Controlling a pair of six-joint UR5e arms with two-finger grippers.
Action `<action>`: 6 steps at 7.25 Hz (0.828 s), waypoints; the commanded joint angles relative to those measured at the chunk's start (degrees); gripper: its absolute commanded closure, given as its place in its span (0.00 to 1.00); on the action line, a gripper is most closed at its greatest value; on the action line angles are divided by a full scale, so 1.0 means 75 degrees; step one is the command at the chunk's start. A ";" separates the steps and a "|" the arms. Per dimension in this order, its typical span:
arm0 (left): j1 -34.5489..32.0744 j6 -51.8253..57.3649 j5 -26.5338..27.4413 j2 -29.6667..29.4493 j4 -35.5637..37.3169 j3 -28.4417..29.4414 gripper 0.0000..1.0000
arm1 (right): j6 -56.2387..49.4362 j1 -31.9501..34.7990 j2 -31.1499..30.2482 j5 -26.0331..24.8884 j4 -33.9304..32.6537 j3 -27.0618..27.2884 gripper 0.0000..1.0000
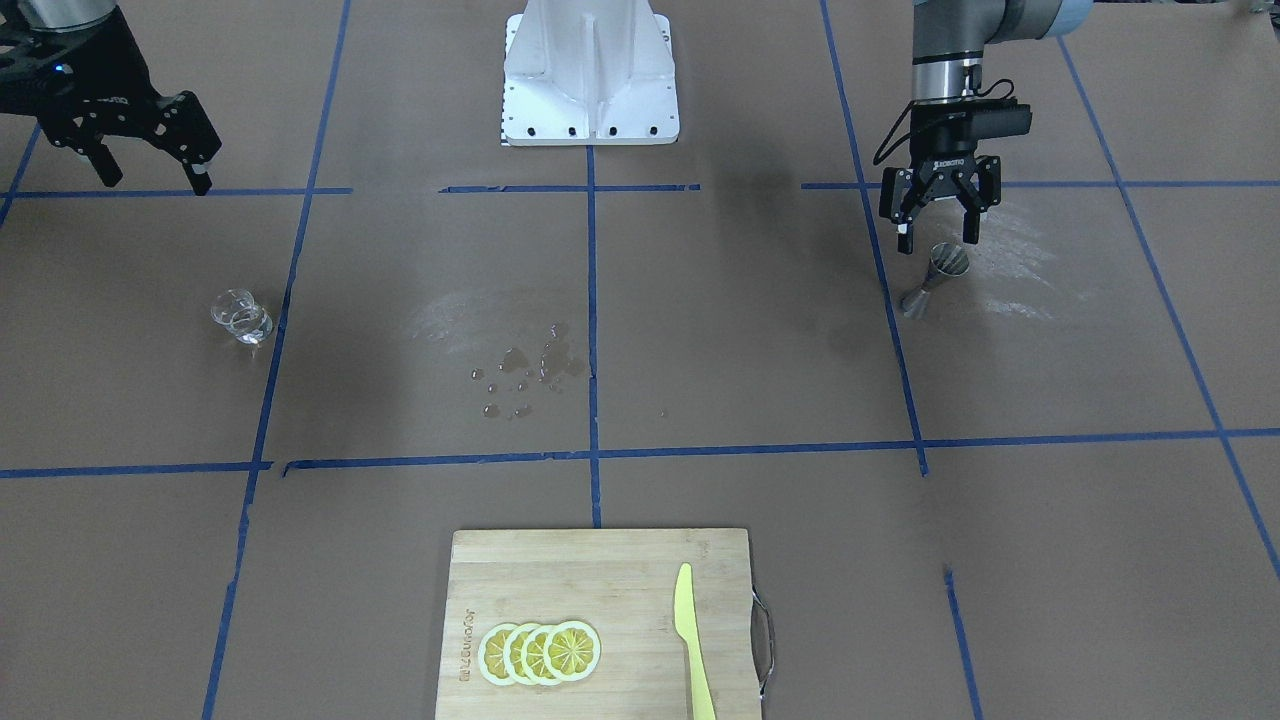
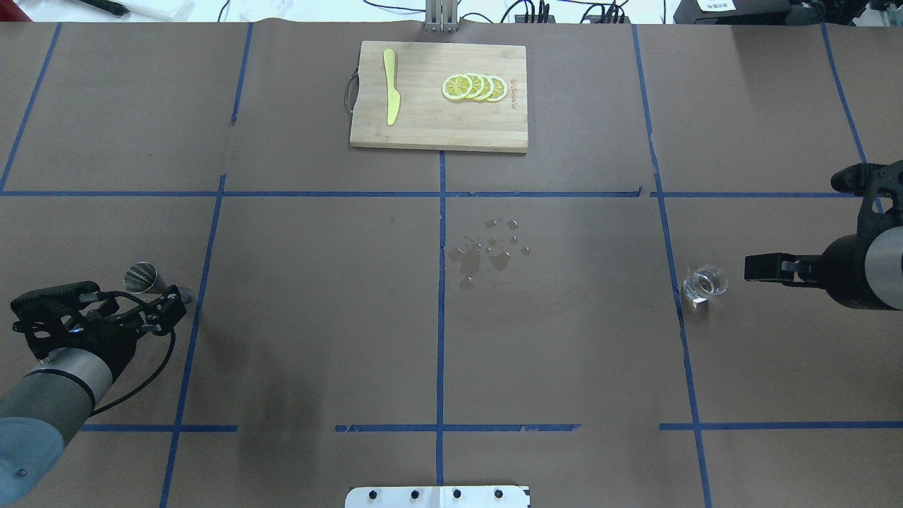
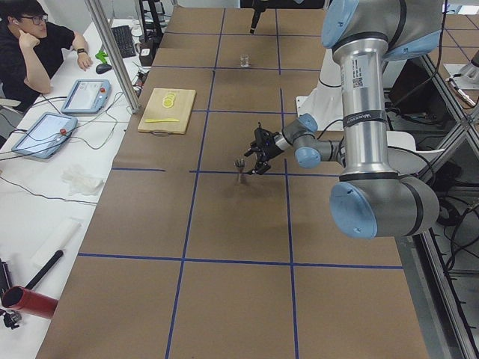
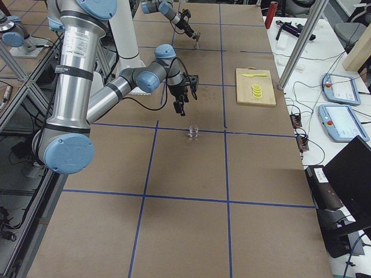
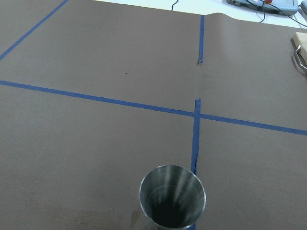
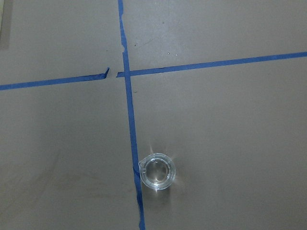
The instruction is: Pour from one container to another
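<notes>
Hovering over both vessels, claws spread and empty.
Left gripper point(image 1: 938, 234) hangs just above the upright jigger point(image 1: 935, 277); right gripper point(image 1: 152, 177) waits near the glass cup point(image 1: 241, 317). The cup looks light, slick and breakable, so pinch its sidewall gently, below the rim.

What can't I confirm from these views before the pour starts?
- Liquid in the small clear glass cup: too transparent and small in every view.
- Jigger's contents: interior dark in the left wrist view.
</notes>
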 commanded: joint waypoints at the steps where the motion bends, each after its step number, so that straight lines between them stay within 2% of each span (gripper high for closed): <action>1: 0.0024 -0.0113 0.0805 -0.0256 0.0014 0.0503 0.00 | 0.0161 -0.0413 -0.0015 -0.0325 0.0025 0.0078 0.00; 2: 0.0024 -0.0252 0.1225 -0.0524 0.0014 0.1003 0.01 | 0.0219 -0.0506 -0.0062 -0.0371 0.0025 0.0263 0.00; 4: 0.0070 -0.0405 0.1544 -0.1203 0.0026 0.1743 0.01 | 0.0545 -0.0787 -0.0144 -0.0395 0.0025 0.0475 0.00; 6: 0.0105 -0.0429 0.1662 -0.1242 0.0026 0.1840 0.02 | 0.0791 -0.0998 -0.0168 -0.0419 0.0025 0.0535 0.00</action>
